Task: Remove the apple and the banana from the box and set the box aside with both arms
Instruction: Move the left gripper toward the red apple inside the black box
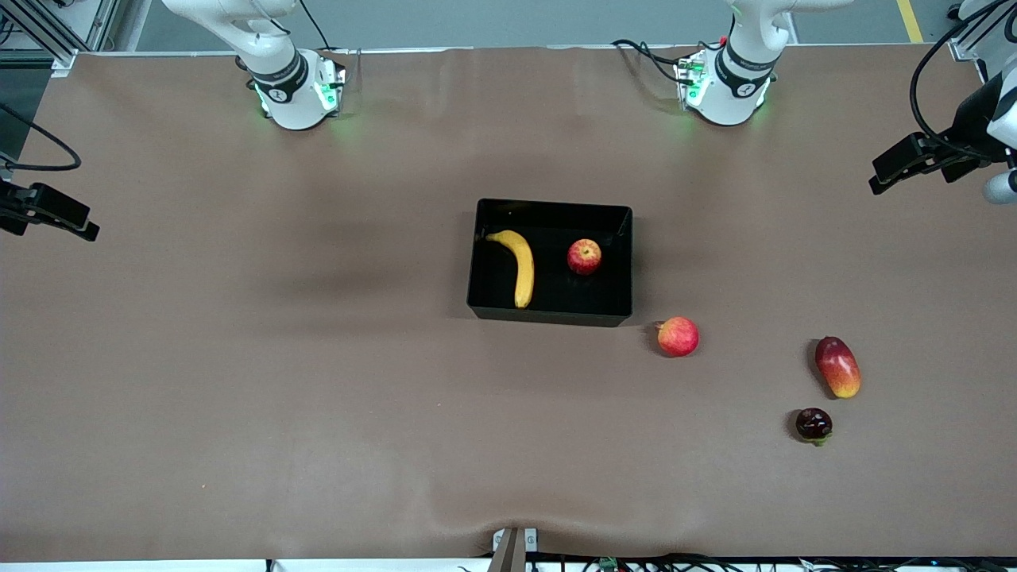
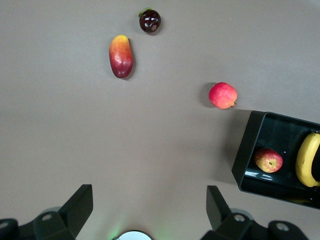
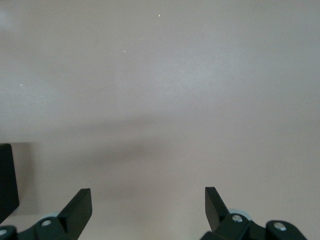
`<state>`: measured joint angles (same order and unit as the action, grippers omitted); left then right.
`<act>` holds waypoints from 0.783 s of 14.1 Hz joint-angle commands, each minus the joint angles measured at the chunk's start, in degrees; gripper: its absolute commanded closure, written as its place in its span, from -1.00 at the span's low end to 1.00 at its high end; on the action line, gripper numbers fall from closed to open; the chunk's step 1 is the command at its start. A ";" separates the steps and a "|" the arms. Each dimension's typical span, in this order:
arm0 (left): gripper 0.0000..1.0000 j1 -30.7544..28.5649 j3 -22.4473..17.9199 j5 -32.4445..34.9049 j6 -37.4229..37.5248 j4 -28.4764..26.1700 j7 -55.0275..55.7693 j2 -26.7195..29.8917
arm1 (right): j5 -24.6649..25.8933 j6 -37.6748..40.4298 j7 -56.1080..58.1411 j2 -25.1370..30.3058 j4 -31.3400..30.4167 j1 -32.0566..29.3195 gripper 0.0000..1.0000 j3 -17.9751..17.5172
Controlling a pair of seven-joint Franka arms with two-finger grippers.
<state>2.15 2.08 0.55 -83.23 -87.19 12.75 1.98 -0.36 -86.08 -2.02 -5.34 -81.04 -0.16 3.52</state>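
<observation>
The black box (image 1: 551,318) stands mid-table. In it lie the yellow banana (image 1: 520,266) and a red apple with yellowish streaks (image 1: 584,257), apart from each other. The left wrist view also shows the box (image 2: 246,155), the apple (image 2: 268,160) and the banana (image 2: 307,159). My left gripper (image 1: 902,165) hangs open and empty over the left arm's end of the table; its fingers show in its wrist view (image 2: 150,205). My right gripper (image 1: 59,216) hangs open and empty over the right arm's end, seen in its wrist view (image 3: 148,207) above bare table, with a box corner (image 3: 6,180) at the edge.
A red pomegranate (image 1: 678,336) lies on the table beside the box's corner, nearer the front camera. A red-yellow mango (image 1: 837,366) and a dark purple fruit (image 1: 813,424) lie toward the left arm's end. All three show in the left wrist view.
</observation>
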 commanded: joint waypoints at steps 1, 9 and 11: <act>-1.00 -0.57 -0.06 -0.55 0.26 1.06 -0.36 -0.31 | -0.43 0.65 0.00 -1.16 0.62 1.29 -1.00 -0.01; -1.00 1.19 2.48 -0.55 -1.13 1.41 1.40 -5.66 | -0.43 0.57 0.00 -1.52 0.62 1.48 -1.00 0.08; -1.00 3.02 4.76 -0.55 -4.91 0.98 5.33 -7.33 | -0.43 0.13 -0.09 -1.52 0.80 2.00 -1.00 -0.01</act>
<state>3.47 5.22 0.51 -86.20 -87.17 14.60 -3.36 -0.41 -86.03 -1.98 -6.92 -81.01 1.28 3.50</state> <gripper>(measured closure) 0.000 0.000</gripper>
